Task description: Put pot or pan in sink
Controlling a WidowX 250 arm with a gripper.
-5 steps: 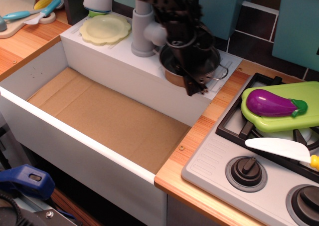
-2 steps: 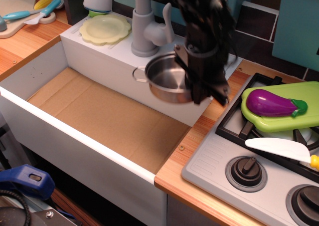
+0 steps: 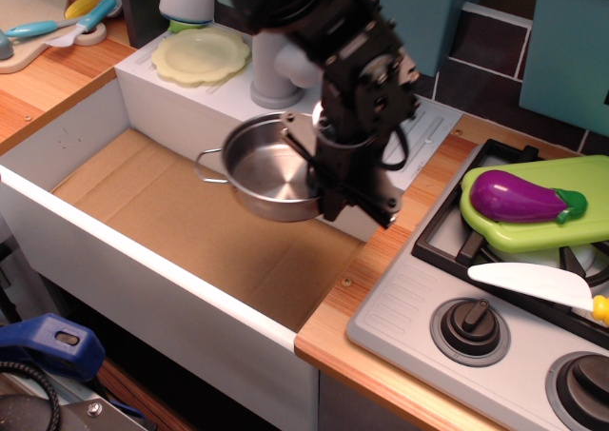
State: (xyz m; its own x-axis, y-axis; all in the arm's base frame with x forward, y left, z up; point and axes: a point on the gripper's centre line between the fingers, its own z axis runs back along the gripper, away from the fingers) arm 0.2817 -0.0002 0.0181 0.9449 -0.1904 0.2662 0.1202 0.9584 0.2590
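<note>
The pot has left the ledge by the faucet, where it sat a second ago, and now hangs over the sink, held clear of the brown floor. The gripper pinches the pot's right rim, with the bowl and its wire handle sticking out to the left in view. The carry looks nearly done; in my judgement what remains is lowering the pot to the floor below and releasing. The plate stays on the ledge behind.
</note>
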